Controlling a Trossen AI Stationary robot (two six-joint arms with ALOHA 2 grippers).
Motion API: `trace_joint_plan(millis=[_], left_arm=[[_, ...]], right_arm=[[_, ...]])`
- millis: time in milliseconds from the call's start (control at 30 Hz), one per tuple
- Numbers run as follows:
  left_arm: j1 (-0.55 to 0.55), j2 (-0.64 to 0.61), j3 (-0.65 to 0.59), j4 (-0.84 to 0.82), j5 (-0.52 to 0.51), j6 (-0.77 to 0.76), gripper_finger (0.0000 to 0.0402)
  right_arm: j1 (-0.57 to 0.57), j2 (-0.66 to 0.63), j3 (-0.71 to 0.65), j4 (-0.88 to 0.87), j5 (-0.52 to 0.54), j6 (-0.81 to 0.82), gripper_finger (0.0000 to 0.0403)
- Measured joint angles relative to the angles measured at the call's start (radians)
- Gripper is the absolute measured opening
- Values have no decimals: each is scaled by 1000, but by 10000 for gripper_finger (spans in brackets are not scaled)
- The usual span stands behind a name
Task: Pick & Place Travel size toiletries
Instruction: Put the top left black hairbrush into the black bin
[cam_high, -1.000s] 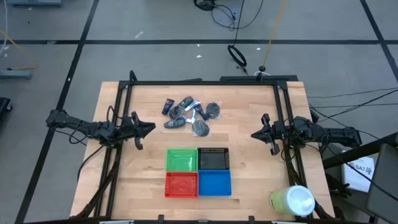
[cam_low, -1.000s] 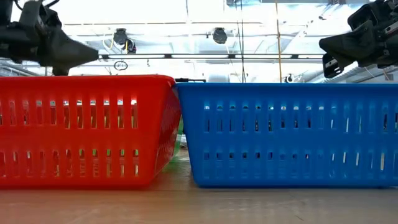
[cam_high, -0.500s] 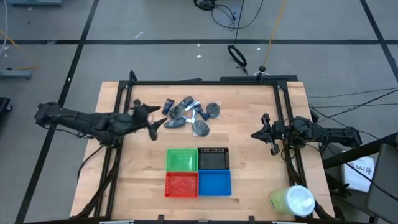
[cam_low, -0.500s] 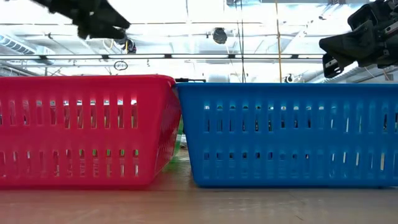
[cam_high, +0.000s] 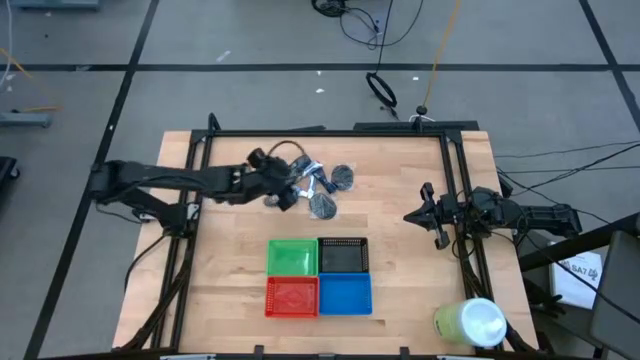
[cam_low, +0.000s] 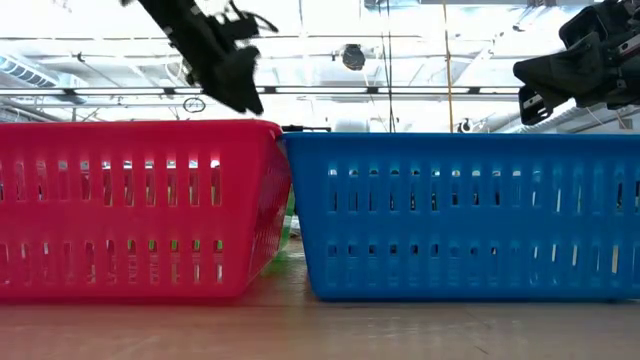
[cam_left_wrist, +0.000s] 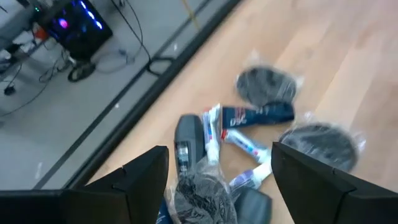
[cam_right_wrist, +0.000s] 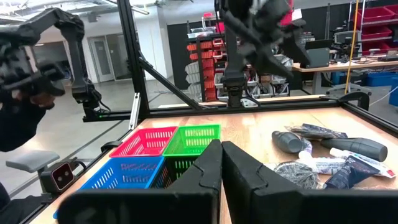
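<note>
a: where are your toiletries (cam_high: 312, 186) right now?

b: you have them bunched in a loose heap at the far middle of the table (cam_high: 400, 250), well apart from the four trays (cam_high: 318, 277) near the front edge. your left gripper (cam_high: 284, 189) hangs right over the heap's left side, fingers (cam_left_wrist: 146, 177) spread apart and holding nothing. your right gripper (cam_high: 421, 214) waits at the right edge, fingers pressed together.

a: how will they handle?

b: they look light to me. the mesh puffs (cam_left_wrist: 321, 142) seem soft, and their clear wrap is probably slippery, so they'll likely squash. the tubes (cam_left_wrist: 257, 115) look firmer but thin, and could roll or slide.

a: where do you take hold?

b: i'd have you go for the dark oval piece (cam_left_wrist: 188, 143) at the heap's edge, pinching across its narrow width. the items touch and overlap, so watch you don't drag a neighbour along.
</note>
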Motion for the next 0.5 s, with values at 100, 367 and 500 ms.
trace_joint_plan(millis=[100,367,500], left_arm=[[38,76,10,2,27,12,262],[130,216,10,-42,123,-139,258],[153,269,10,-53,135,-163,257]], right_arm=[[0,0,0,0,0,0,0],[0,0,0,0,0,0,0],[0,0,0,0,0,0,0]])
